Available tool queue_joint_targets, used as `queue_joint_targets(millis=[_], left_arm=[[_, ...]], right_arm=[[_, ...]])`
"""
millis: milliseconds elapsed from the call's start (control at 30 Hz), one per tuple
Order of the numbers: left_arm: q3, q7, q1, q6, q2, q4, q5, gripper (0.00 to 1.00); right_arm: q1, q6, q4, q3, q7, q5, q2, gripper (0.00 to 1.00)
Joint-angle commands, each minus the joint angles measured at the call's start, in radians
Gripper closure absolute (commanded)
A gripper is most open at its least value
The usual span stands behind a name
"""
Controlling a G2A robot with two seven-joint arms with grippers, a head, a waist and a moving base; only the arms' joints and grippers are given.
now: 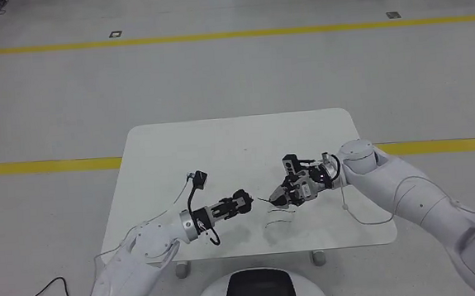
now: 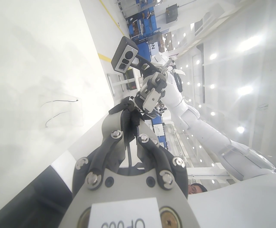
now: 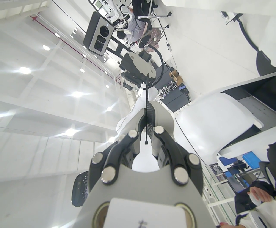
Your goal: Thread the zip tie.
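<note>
My left gripper hung well above the near part of the white table, turned to face my other arm. Its pads were pressed together. A short black strip showed at their tips in the left wrist view, but I could not tell whether it was pinched there or lay just beyond them. I judged this gripper was pointed inward so that it could meet what came toward it.

Further right, on the table under the gap between my arms, lay two thin black strands, apart from both grippers. They looked like spares, though they were too thin for me to be sure.

Then came the zip tie, up in the air and off the table. My right gripper was clamped on it. The strap ran lengthwise between the fingers, with a small knob-like end back toward the palm. The long free end stuck out past the fingertips, straight toward the left gripper.

That hold made sense to me: gripping along the strap stiffened it and left the tip free for aiming. The tip stood near the left gripper, and I could not tell if they touched. I judged the threading not yet done. The next move called for a fine, straight approach, since a limp tip could easily miss.
</note>
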Motion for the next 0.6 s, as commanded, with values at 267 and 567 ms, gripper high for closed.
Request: queue_joint_targets(millis=[267, 567], left_arm=[[0.001, 0.014, -0.006, 0.0, -0.002, 0.015, -0.014, 1.0], [0.003, 0.019, -0.01, 0.0, -0.004, 0.022, -0.019, 1.0]], right_arm=[[-0.01, 0.0, -0.035, 0.019, 0.004, -0.003, 0.01, 1.0], [-0.016, 0.0, -0.044, 0.028, 0.016, 0.001, 0.013, 1.0]])
